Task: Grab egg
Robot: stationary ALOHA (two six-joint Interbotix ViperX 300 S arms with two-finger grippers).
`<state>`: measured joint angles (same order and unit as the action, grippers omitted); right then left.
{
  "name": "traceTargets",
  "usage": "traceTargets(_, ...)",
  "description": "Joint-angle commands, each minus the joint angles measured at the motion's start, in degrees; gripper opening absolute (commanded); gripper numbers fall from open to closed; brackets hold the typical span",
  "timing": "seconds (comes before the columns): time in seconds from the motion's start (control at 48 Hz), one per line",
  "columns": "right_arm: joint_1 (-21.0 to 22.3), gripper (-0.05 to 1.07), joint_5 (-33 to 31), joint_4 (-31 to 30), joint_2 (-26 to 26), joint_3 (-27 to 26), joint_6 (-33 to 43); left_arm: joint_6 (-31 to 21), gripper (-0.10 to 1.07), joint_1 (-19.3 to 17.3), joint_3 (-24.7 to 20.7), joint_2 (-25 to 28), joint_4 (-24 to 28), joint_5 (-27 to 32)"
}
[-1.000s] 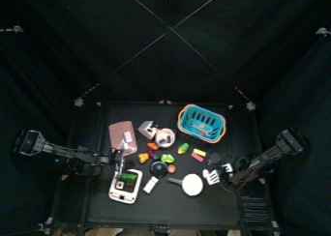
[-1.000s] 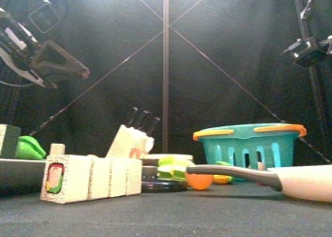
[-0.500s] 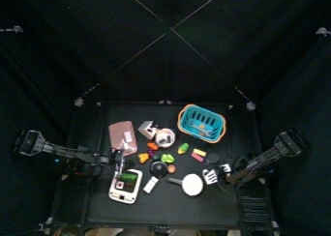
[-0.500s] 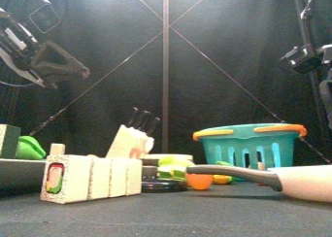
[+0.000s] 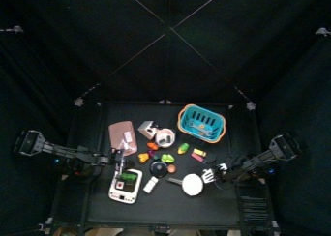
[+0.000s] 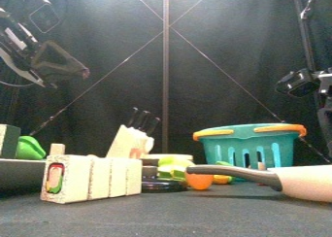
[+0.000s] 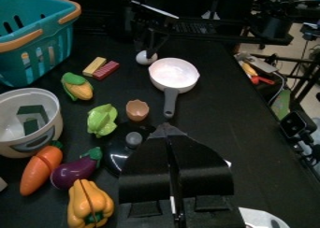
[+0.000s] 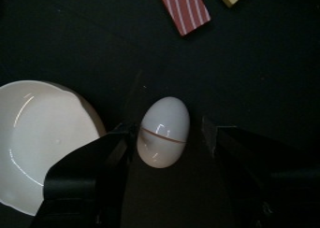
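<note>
Counter (image 5: 91, 196): small, black, matte, crowded with toy foods. Black curtains enclose it on all sides.
Egg (image 8: 164, 131): white, lying on the counter beside the white pan (image 8: 44, 143), near a striped red piece and a plain yellow one.
Right tool (image 8: 167, 157): jaws spread wide, one on each side of the egg, gripping nothing.
Left tool (image 7: 173, 155): jaws pressed together, empty, raised over the counter's left side.
Teal basket (image 5: 200, 122): toward the back right.

The right pincer (image 6: 301, 82) now hangs lower in the front view than in the earlier pictures. From above, the right pincer (image 5: 220, 171) sits closer to the bench's right-front part, beside the white pan (image 5: 193, 184).
</note>
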<state>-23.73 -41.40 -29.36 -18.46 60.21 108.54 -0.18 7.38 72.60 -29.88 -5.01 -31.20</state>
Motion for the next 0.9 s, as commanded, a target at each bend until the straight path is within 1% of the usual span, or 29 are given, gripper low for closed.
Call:
traceTargets(0.0,0.2,0.91,0.3,0.7,0.4,-0.2,0.3,0.0,0.12,0.0,-1.0,0.1,0.0,-0.5)
traceTargets(0.229,1.2,0.90,3.9,0.7,3.4,0.2,0.2,0.0,0.12,0.1,-0.8,0.1,0.0,-0.4)
traceTargets(0.375,1.8,0.88,4.8,0.9,4.1,0.4,-0.1,0.0,0.12,0.1,-0.8,0.1,-0.1,-0.4)
traceTargets(0.5,1.8,0.81,4.8,1.0,4.0,0.6,-0.1,0.0,0.12,0.1,-0.8,0.1,0.0,-0.4)
traceTargets(0.667,1.8,0.67,4.8,1.0,3.7,0.4,-0.1,0.0,0.12,0.0,-0.7,0.1,0.0,-0.4)
traceTargets(0.771,1.8,0.63,4.7,0.9,2.9,-0.3,-0.4,0.1,0.12,0.0,-0.9,0.1,0.0,-0.4)
traceTargets(0.875,1.9,0.62,3.8,0.2,1.3,-1.1,-0.5,0.1,0.12,-0.1,-0.9,0.1,0.0,-0.4)
